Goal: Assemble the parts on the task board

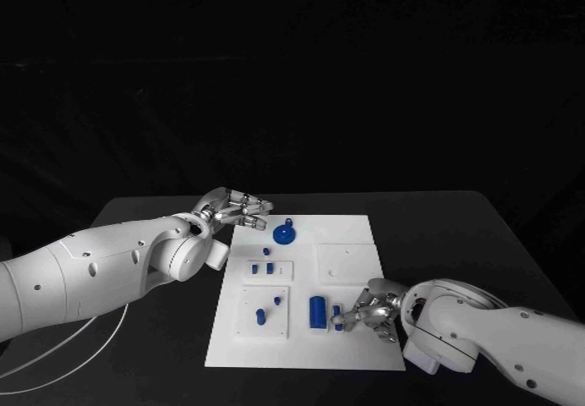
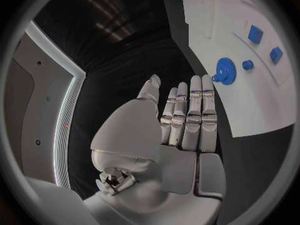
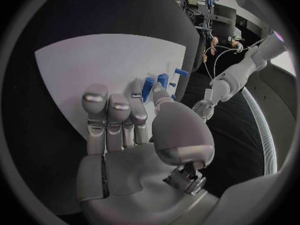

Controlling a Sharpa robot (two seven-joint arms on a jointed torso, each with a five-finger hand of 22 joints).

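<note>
The white task board (image 1: 347, 355) lies mid-table. On it are a blue gear (image 1: 284, 234), a small blue knob (image 1: 267, 250), two small blue blocks (image 1: 262, 269), a blue oval piece (image 1: 259, 317) and a tall blue cylinder (image 1: 318, 311). My left hand (image 1: 232, 207) hovers at the board's far left corner, fingers stretched out and holding nothing; the gear (image 2: 225, 71) lies beyond its fingertips. My right hand (image 1: 372, 311) sits at the board's near right. Its thumb and a finger pinch a small blue peg (image 1: 338, 319), right beside the cylinder. The peg (image 3: 149, 87) shows between those fingertips.
Bare black table (image 1: 463, 237) surrounds the board. A white cable (image 1: 73, 342) curves over the table at the near left. A raised white plate (image 1: 347, 258) with a small empty hole sits at the board's far right.
</note>
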